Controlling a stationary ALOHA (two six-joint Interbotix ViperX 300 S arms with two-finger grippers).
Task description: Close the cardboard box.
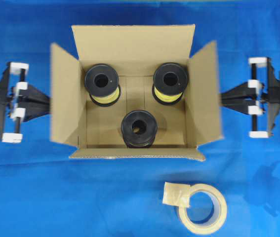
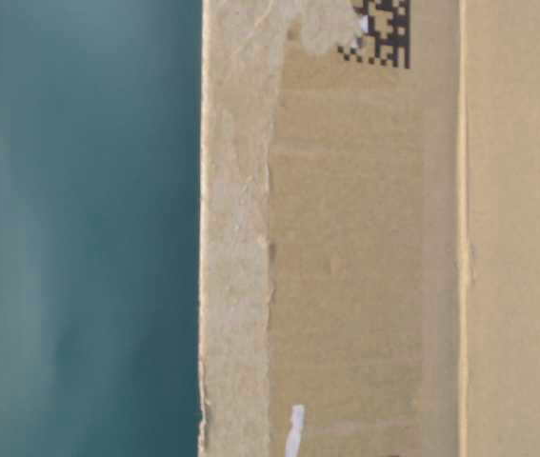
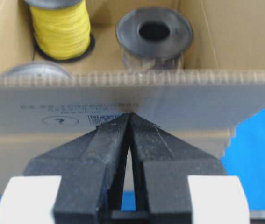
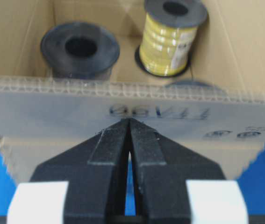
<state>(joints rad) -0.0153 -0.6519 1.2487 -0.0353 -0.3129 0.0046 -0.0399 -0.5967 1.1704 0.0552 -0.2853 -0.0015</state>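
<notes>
Three spools [image 1: 139,128] stand in the cardboard box [image 1: 132,47]; tape roll [image 1: 202,208] lies before it.

Raised flaps [image 1: 62,94] perhaps blocking sideways entry

Three black spools [image 1: 139,128], beige tape roll [image 1: 202,209], blue cloth [image 1: 56,197].

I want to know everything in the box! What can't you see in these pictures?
- Overhead: thread on the front spool is hidden under its black top.
- Table-level: the cardboard box fills most of the view, hiding both arms and the spools.
- Left wrist: the side flap covers the near spool; its print is blurred.
</notes>
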